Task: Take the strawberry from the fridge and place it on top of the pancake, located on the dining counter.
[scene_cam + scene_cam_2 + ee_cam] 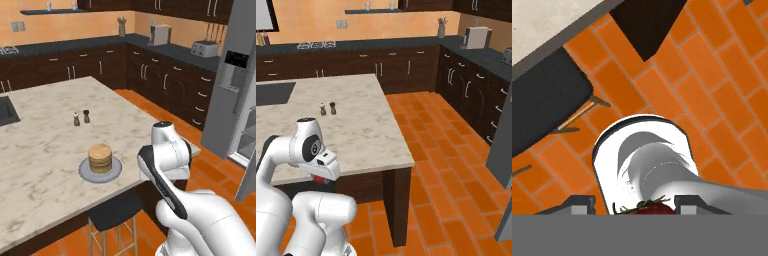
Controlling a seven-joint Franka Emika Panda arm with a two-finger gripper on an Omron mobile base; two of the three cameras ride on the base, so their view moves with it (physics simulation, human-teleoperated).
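My gripper (635, 206) is shut on the strawberry (653, 208), a small red fruit with green leaves held between the two finger tips. It points down over the orange tile floor, just off the dining counter's (45, 145) near corner. The strawberry (319, 179) also peeks out red under the hand, below counter height. The pancake (100, 157) is a tan stack on a round grey plate (116, 171) near the counter's front edge, left of the arm. The grey fridge (230, 100) stands at the right with its door open.
A dark stool (114, 211) is tucked under the counter edge, just below the plate, and its seat (542, 105) lies left of the hand. Two small shakers (81, 117) stand mid-counter. An inset sink (6, 111) lies far left. Dark wall cabinets line the back.
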